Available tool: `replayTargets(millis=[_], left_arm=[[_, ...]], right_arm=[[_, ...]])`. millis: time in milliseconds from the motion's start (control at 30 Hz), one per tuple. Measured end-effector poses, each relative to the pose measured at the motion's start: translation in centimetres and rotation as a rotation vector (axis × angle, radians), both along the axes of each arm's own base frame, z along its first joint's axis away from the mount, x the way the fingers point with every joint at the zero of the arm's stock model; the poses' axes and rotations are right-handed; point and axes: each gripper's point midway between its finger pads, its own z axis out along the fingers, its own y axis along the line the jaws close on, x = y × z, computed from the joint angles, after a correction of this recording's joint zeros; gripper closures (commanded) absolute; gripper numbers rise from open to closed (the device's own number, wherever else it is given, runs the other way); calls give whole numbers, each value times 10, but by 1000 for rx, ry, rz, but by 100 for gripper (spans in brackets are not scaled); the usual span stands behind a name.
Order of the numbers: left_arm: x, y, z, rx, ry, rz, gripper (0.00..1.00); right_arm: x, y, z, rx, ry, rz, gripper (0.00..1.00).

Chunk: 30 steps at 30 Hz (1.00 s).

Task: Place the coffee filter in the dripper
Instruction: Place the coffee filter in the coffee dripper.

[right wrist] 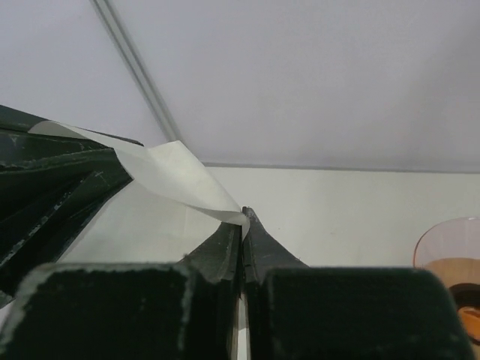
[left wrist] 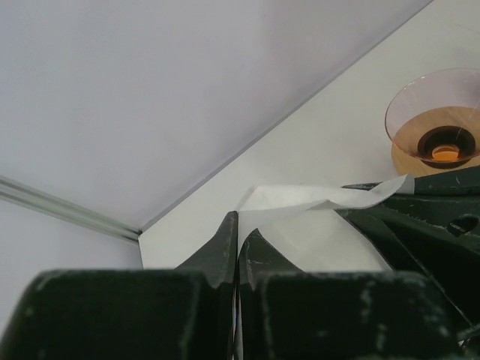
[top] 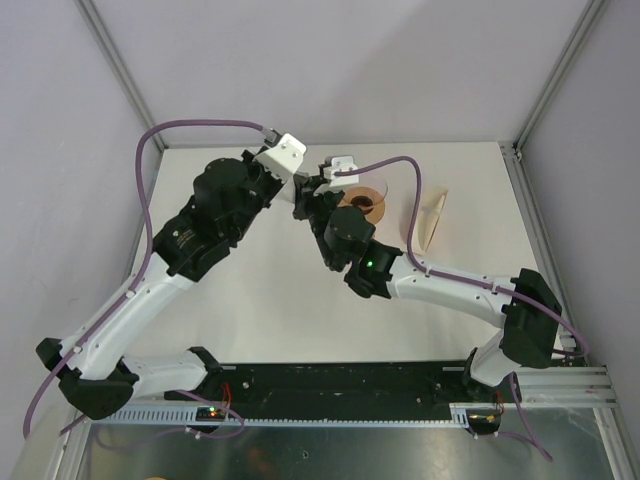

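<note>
The coffee filter (left wrist: 300,199) is a thin white paper sheet stretched between my two grippers, above the table. My left gripper (left wrist: 240,229) is shut on one edge of it. My right gripper (right wrist: 244,219) is shut on the other edge (right wrist: 172,176). In the top view both grippers (top: 293,190) (top: 303,206) meet at the back middle of the table, and the filter is mostly hidden there. The dripper (top: 366,196), a clear pinkish funnel, stands just right of them. It also shows in the left wrist view (left wrist: 433,112) and in the right wrist view (right wrist: 450,244).
A cream bundle of filters (top: 435,218) lies right of the dripper. A brown-orange ring (left wrist: 445,147) shows under the dripper. The table's back edge and the grey wall are close behind the grippers. A frame post (top: 515,152) stands at the back right corner.
</note>
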Motion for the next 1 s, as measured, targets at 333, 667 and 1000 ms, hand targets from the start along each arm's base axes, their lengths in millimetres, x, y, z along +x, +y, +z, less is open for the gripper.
replayTargets(millis=[333,667,1000], left_arm=[[-1,-5,1,0,-2,-31,100],[-6,-13,7,-35,-4,-75,100],[-8,-17,6,-30,-1,-99,100]], right_arm=[[8,9,15,-105,-126,136,38],[12,16,18,-102,-157,241,87],[14,7,21,-33,-110,199,100]])
